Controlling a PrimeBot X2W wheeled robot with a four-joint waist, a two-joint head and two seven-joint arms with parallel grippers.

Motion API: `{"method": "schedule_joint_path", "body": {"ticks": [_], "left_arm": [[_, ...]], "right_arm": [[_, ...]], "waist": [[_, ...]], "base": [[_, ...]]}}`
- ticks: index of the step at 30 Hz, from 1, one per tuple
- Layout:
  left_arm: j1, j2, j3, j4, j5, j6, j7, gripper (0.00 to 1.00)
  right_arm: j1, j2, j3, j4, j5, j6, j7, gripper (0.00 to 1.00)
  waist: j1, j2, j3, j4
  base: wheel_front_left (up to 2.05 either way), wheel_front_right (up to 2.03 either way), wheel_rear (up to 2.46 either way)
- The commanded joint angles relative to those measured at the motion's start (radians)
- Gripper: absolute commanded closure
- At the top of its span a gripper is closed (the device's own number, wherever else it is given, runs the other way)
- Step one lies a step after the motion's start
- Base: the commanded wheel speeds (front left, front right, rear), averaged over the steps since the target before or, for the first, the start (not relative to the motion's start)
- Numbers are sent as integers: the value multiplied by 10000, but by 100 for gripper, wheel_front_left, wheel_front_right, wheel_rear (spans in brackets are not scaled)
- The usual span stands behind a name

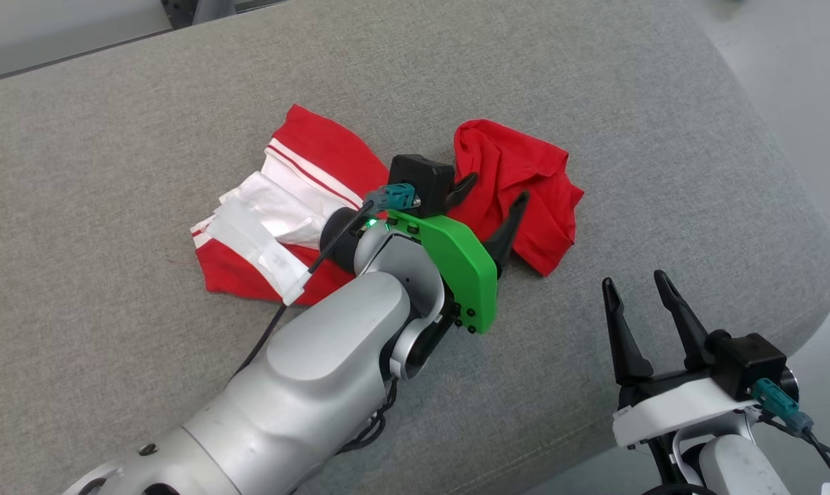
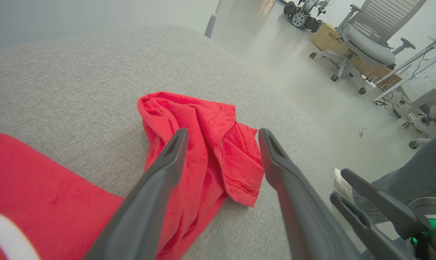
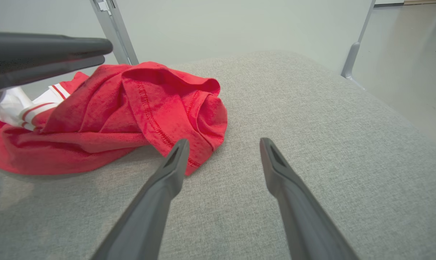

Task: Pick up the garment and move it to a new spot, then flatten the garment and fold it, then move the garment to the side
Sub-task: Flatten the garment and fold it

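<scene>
A red garment (image 1: 531,199) with white panels and striped trim lies crumpled on the grey cushioned surface (image 1: 181,89). Its white part spreads to the left and a bunched red part lies to the right. My left gripper (image 1: 498,187) hovers open over the bunched red part, with nothing between its fingers. The left wrist view has that red bunch (image 2: 160,108) just beyond the open left gripper (image 2: 223,130). My right gripper (image 1: 633,278) stands open near the cushion's front right corner, apart from the cloth. In the right wrist view, the garment (image 3: 131,104) lies ahead and left of the open right gripper (image 3: 221,141).
The cushion's rounded edge (image 1: 800,227) drops to the floor on the right. An office chair (image 2: 366,47) and a cardboard box (image 2: 328,36) stand across the floor. A metal post (image 3: 113,29) rises behind the cushion. Bare cushion lies to the far left and along the front.
</scene>
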Motion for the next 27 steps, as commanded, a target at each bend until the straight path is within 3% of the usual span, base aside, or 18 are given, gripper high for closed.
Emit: {"method": "schedule_joint_path", "body": {"ticks": [1, 6, 15, 16, 17, 18, 19, 27], "left_arm": [[57, 23, -85, -35, 85, 148, 30, 0], [-54, 22, -446, 51, 363, 463, 197, 0], [-432, 22, -598, 877, 504, 564, 117, 0], [-531, 20, -614, 1041, 493, 535, 116, 46], [-565, 19, -637, 1082, 468, 512, 121, 66], [-601, 17, -679, 1094, 432, 476, 130, 96], [-639, 17, -726, 1088, 390, 449, 146, 100], [-941, 14, -1020, 206, -91, 363, -94, 100]], "right_arm": [[-139, -15, 56, -23, 3, -3, -33, 0], [-76, -10, 136, -62, 108, -3, -33, 0], [-88, -11, 292, 45, 391, -3, -33, 0], [-136, -13, 306, 57, 455, -3, -33, 0], [-145, -11, 316, 62, 469, -3, -33, 0], [-148, -11, 314, 71, 494, -3, -33, 0], [-147, -13, 311, 82, 502, -3, -33, 0], [-63, -13, 286, 153, 540, -3, -33, 0]], "waist": [[0, -1, 31, -63], [0, -1, 177, -342], [0, -1, 420, -757], [0, -1, 437, -822], [0, -1, 440, -849], [0, -1, 438, -870], [0, -1, 433, -884], [0, -1, 240, -876]], "base": [[0, 0, 0], [0, 0, 0], [0, 0, 0], [0, 0, 0], [0, 0, 0], [0, 0, 0], [0, 0, 0], [0, 0, 0]]}}
